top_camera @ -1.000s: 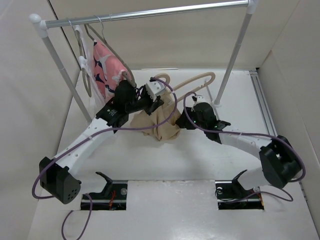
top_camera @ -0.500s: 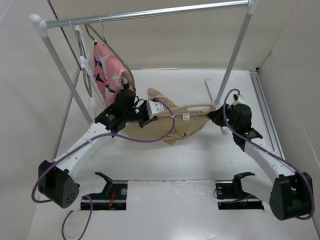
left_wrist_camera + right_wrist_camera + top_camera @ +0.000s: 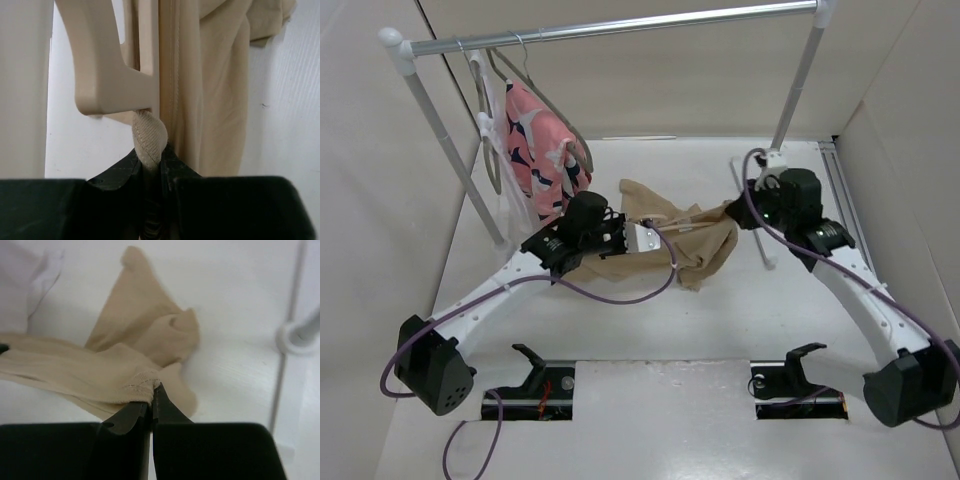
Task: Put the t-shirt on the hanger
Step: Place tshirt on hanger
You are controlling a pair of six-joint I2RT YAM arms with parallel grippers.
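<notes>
On my left wrist feed the left gripper (image 3: 152,161) has its jaws pinched narrow on a rolled, ribbed edge of the t-shirt (image 3: 215,100). Just past the tips and to their left, an end of the hanger (image 3: 105,75) touches that edge. The right wrist feed never shows the hanger. There the right gripper (image 3: 151,391) is clamped on a stitched hem, with cloth spreading left and beyond the tips and the rack foot (image 3: 295,337) far right. Only the overhead view shows the shirt stretched between both grippers, and the pink garment (image 3: 535,140) hanging on the rail (image 3: 620,27) beyond.
</notes>
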